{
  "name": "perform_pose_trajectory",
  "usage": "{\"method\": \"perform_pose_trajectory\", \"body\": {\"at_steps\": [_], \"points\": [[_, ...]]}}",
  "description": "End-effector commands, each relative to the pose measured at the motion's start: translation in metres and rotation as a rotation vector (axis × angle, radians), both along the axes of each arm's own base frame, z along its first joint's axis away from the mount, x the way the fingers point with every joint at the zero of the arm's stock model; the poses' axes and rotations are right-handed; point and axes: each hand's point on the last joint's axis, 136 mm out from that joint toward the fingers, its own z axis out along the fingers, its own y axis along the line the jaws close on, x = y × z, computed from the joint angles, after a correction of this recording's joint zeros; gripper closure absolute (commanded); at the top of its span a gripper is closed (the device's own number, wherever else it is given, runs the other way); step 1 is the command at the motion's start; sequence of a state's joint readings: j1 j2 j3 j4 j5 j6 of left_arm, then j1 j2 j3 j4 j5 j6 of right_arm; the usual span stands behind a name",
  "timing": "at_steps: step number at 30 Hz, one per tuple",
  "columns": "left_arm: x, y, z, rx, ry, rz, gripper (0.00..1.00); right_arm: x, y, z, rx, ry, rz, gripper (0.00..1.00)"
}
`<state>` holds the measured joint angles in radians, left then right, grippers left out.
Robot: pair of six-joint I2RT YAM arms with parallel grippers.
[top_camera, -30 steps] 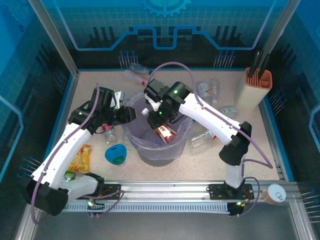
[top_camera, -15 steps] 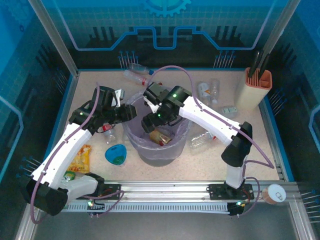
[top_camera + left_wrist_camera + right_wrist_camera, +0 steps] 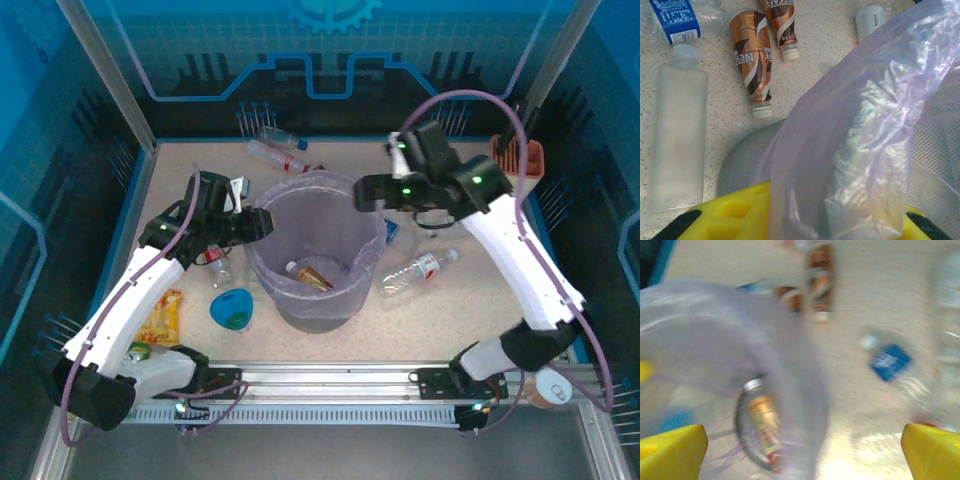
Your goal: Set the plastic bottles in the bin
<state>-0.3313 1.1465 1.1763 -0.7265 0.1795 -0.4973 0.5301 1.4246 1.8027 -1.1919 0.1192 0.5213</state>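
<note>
Plastic bottle lies diagonally in bin, cap seemingly far-left; right gripper spread wide.

Right arm now clear of the bin, its jaws wide apart, bottle loose on the bin's floor.

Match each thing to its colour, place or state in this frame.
Things:
1. bowl
2. snack packet
3. red-label bottle
4. right gripper

Descriptions:
a. open
b. yellow
c. lying right of the bin
d. blue

Pairs: 1-d, 2-b, 3-c, 4-a
</note>
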Motion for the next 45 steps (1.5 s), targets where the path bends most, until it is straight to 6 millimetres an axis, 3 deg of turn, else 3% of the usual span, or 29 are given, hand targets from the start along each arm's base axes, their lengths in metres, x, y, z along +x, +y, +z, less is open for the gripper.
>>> {"method": "perform_pose_trajectory", "body": {"at_steps": [1,5,9,15,20,27,34,39,45], "points": [[0.004,-0.002,-0.007,0.027,0.014,-0.008,0.68,-0.008,-0.055,-0.028,-0.045,0.057,-0.269,0.0],[0.006,-0.003,-0.009,0.027,0.012,-0.012,0.68,-0.018,-0.101,-0.075,-0.073,0.136,-0.458,0.0],[0.006,-0.003,-0.013,0.035,0.02,-0.017,0.68,-0.024,-0.123,-0.129,0.001,0.244,-0.615,0.0],[0.007,-0.004,-0.015,0.028,0.02,-0.018,0.68,-0.017,-0.125,-0.194,0.226,0.314,-0.797,0.01],[0.006,-0.004,-0.014,0.023,0.019,-0.011,0.66,-0.01,-0.126,-0.235,0.287,0.369,-0.873,0.06],[0.007,-0.001,-0.017,0.032,0.029,0.005,0.66,-0.001,-0.123,-0.272,0.312,0.446,-0.902,0.08],[0.008,-0.001,-0.019,0.036,0.033,0.005,0.66,0.006,-0.117,-0.296,0.346,0.485,-0.911,0.09],[0.008,-0.001,-0.019,0.038,0.037,0.008,0.66,0.004,-0.114,-0.302,0.345,0.515,-0.901,0.12],[0.005,0.001,-0.023,0.045,0.043,0.01,0.66,-0.003,-0.115,-0.294,0.335,0.511,-0.895,0.19]]}}
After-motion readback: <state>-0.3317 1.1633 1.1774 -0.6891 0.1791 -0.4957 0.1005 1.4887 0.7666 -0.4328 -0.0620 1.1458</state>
